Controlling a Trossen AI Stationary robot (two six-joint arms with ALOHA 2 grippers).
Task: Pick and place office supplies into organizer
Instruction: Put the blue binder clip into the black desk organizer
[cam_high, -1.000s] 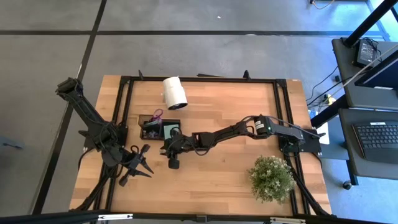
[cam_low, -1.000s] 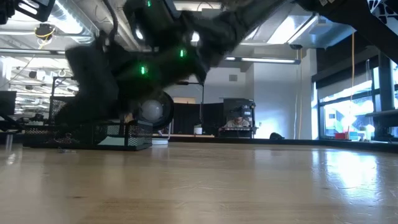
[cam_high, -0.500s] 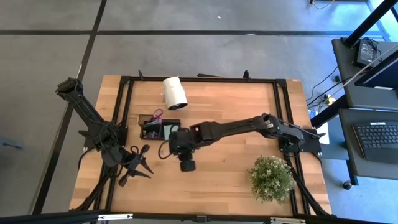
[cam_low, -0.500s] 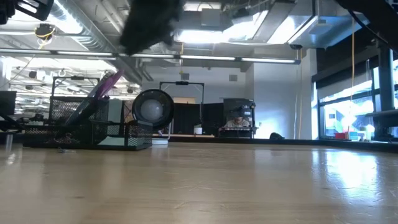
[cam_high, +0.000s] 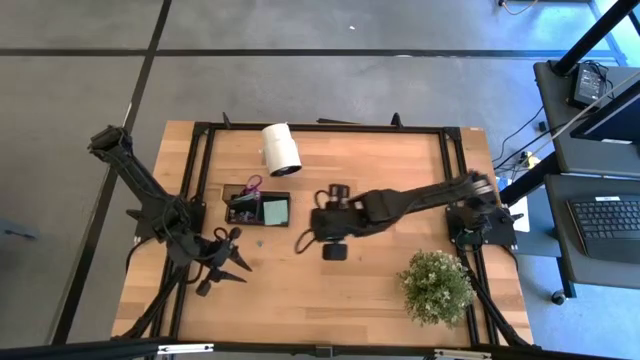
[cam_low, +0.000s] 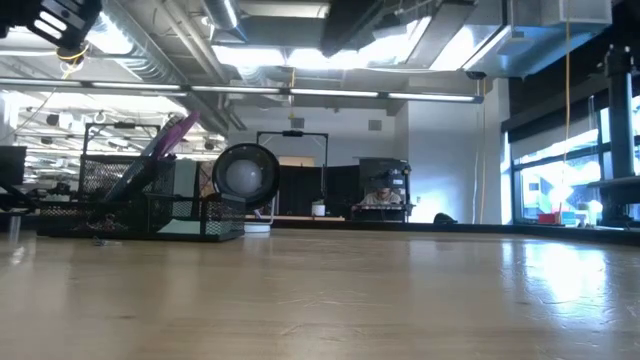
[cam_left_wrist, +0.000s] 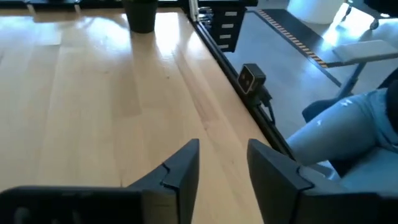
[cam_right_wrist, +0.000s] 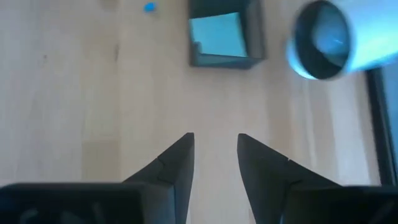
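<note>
Left gripper (cam_high: 222, 262) low at 7 o'clock on the counter (cam_high: 380, 170), fingers (cam_left_wrist: 180, 168) parted, grasping nothing. Right gripper (cam_high: 305, 235) mid-counter, fingers (cam_right_wrist: 177, 162) spread apart and empty, aimed toward 9 o'clock. Just beyond it at 10 o'clock sits the black organizer (cam_high: 258, 207): green sticky pad (cam_right_wrist: 215, 34) in one compartment, purple scissors (cam_low: 160, 148) leaning out of the other. Tiny piece (cam_high: 258, 240) lies loose beside it. White roll (cam_high: 281, 149) at 11 o'clock, plant (cam_high: 436, 287) at 4 o'clock.

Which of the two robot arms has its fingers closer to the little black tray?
The right gripper is slightly closer to the organizer, just off its plant-side corner. The left gripper sits farther off, toward the table's front edge.
</note>
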